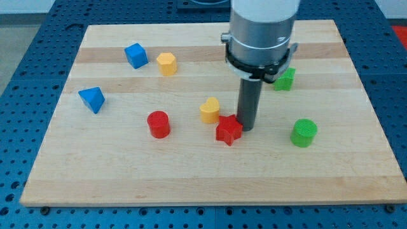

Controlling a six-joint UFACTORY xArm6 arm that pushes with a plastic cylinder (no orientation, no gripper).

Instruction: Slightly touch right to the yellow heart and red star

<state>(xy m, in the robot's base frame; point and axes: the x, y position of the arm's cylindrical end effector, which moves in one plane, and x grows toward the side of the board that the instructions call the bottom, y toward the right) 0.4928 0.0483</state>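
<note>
Camera view: my tip (247, 128), holding nothing, touches the red star (229, 130) on its right; the yellow heart (209, 110) sits beyond, mid-board.

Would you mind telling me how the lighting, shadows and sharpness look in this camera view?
Camera view: even, soft light on the pale wooden board, no harsh glare; short soft shadows beneath the red star block and green cylinder block; blocks and my tip, at the star's right edge, are reasonably sharp; the grey arm housing is cropped at the view's top.

Tool (246, 129) beside red star (229, 130)
</note>
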